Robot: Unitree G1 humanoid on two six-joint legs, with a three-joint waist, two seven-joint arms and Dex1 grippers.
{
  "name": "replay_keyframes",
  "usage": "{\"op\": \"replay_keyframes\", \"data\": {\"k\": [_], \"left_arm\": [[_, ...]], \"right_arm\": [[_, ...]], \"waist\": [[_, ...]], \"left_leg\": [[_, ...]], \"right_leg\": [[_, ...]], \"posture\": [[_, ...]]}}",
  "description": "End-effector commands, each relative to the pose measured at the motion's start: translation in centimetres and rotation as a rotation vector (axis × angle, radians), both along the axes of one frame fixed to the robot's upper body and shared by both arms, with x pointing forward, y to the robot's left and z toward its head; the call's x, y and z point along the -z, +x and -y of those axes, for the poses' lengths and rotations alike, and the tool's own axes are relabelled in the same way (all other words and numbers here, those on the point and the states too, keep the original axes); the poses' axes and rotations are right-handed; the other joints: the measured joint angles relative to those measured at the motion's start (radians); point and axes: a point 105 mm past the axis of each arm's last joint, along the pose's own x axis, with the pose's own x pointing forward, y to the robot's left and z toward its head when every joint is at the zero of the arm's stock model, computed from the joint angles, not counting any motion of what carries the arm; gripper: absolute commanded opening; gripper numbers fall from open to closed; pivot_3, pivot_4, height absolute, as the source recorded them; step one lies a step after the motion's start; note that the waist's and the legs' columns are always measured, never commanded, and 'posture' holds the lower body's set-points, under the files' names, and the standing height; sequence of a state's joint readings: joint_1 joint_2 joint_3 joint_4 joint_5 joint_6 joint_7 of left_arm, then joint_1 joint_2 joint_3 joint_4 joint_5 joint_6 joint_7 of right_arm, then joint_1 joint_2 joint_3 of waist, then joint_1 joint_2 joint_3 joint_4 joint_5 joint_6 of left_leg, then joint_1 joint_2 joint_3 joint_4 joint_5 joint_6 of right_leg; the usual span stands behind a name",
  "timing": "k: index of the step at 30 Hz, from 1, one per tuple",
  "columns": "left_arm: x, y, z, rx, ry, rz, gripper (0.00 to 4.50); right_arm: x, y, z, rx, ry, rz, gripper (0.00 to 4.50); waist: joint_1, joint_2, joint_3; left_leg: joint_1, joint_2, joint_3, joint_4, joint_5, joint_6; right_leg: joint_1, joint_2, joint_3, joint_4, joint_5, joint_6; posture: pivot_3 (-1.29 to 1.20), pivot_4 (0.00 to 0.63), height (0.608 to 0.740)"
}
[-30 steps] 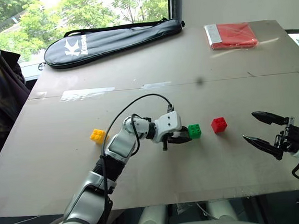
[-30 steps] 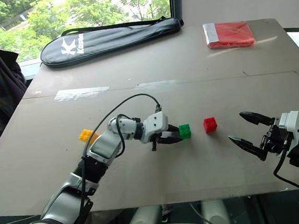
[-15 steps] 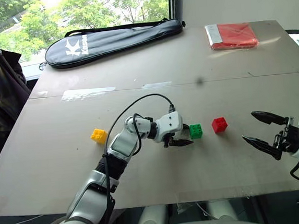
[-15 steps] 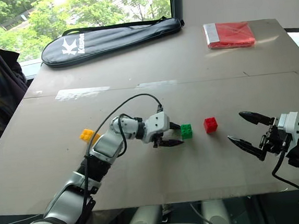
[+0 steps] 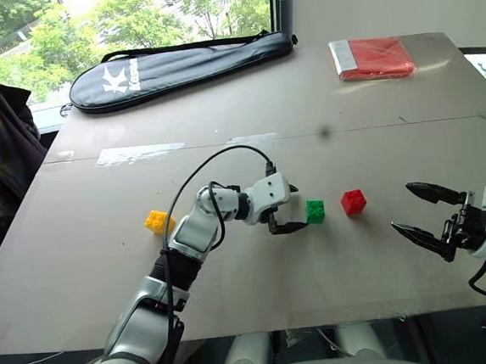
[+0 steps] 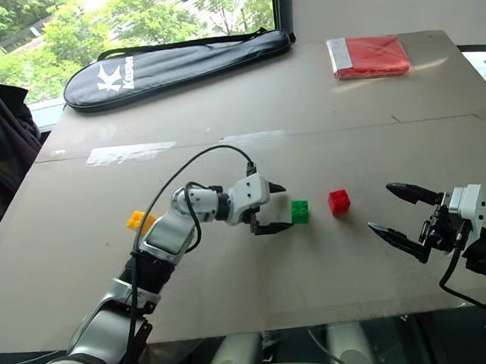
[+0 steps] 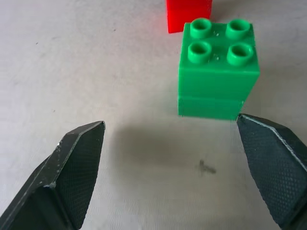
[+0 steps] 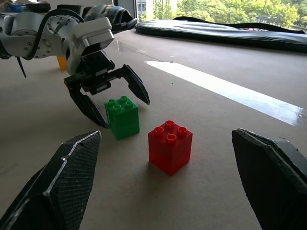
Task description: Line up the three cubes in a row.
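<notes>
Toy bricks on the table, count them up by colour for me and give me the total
Red brick: 1
Green brick: 1
Yellow brick: 1
Total: 3

Bright daylight enters from the window (image 5: 127, 22) behind the tabletop (image 5: 245, 105); shadows are soft, and distant greenery perhaps slightly overexposed.
</notes>
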State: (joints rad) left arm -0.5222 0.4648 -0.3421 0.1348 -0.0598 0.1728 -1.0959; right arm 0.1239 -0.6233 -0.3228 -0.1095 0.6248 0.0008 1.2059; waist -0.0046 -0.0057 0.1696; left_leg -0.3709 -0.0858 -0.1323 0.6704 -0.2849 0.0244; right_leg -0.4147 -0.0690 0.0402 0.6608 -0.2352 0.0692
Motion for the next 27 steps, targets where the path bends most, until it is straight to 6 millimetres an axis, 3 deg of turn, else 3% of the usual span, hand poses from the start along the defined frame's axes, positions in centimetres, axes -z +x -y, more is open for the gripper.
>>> {"op": "replay_keyframes", "data": {"k": [1, 6, 8, 15, 17, 18, 21, 27], "left_arm": [[-3.6, -1.6, -3.9, -0.039, -0.050, 0.012, 4.46], [-5.9, -5.7, -6.7, -0.118, -0.157, -0.012, 4.46], [-6.7, -6.8, -7.3, -0.225, -0.275, -0.017, 4.46], [-7.9, -6.7, -12.8, -0.899, -0.517, 0.253, 4.46], [-7.6, -7.6, -14.5, -1.096, -0.595, 0.315, 4.46], [-6.7, -8.7, -14.7, -1.138, -0.569, 0.313, 4.46], [-3.8, -11.0, -18.4, -1.318, -0.462, 0.306, 4.46], [-1.5, -10.3, -20.5, -1.277, -0.376, 0.257, 4.46]], "right_arm": [[-1.0, -0.2, -0.7, -0.058, 0.019, 0.020, 4.50], [-1.7, 0.5, -1.9, -0.156, 0.029, 0.025, 4.50], [-2.1, 0.9, -2.4, -0.199, 0.035, 0.027, 4.50], [-3.2, 2.4, -3.8, -0.299, 0.055, 0.041, 4.50], [-3.5, 2.7, -4.1, -0.313, 0.057, 0.044, 4.50], [-3.6, 2.8, -4.2, -0.323, 0.058, 0.046, 4.50], [-4.1, 3.0, -4.9, -0.349, 0.065, 0.047, 4.50], [-4.1, 2.8, -5.4, -0.364, 0.068, 0.041, 4.50]], "waist": [[-0.013, 0.000, 0.000], [-0.009, 0.002, 0.000], [-0.004, 0.002, 0.000], [0.020, 0.000, 0.001], [0.021, 0.000, 0.000], [0.020, 0.000, 0.000], [0.018, -0.001, 0.000], [0.039, -0.001, 0.000]], "left_leg": [[0.000, 0.001, 0.000, 0.000, 0.000, 0.000], [0.000, 0.001, 0.001, -0.001, -0.001, 0.001], [-0.001, 0.001, 0.000, -0.001, -0.003, 0.005], [-0.001, 0.001, -0.002, 0.000, -0.003, 0.004], [-0.001, 0.001, -0.003, 0.000, -0.003, 0.004], [-0.001, 0.001, -0.002, 0.000, -0.003, 0.004], [-0.001, 0.001, 0.002, 0.000, -0.003, 0.004], [-0.006, 0.001, -0.005, 0.002, -0.003, 0.004]], "right_leg": [[0.000, 0.000, 0.000, 0.000, 0.000, 0.000], [-0.001, -0.001, 0.001, -0.001, 0.000, 0.000], [0.000, -0.002, 0.000, -0.003, 0.000, 0.000], [0.001, -0.001, 0.000, -0.003, 0.000, -0.001], [0.001, -0.001, -0.001, -0.003, 0.001, -0.001], [0.001, -0.001, -0.001, -0.003, 0.001, -0.001], [0.001, -0.001, 0.000, -0.005, 0.001, -0.001], [0.001, -0.002, -0.008, -0.005, 0.000, -0.002]], "posture": [[0.00, 0.150, 0.712], [0.00, 0.150, 0.712], [0.00, 0.150, 0.712], [0.00, 0.150, 0.712], [0.00, 0.150, 0.712], [0.00, 0.150, 0.712], [0.00, 0.150, 0.712], [0.00, 0.150, 0.712]]}}
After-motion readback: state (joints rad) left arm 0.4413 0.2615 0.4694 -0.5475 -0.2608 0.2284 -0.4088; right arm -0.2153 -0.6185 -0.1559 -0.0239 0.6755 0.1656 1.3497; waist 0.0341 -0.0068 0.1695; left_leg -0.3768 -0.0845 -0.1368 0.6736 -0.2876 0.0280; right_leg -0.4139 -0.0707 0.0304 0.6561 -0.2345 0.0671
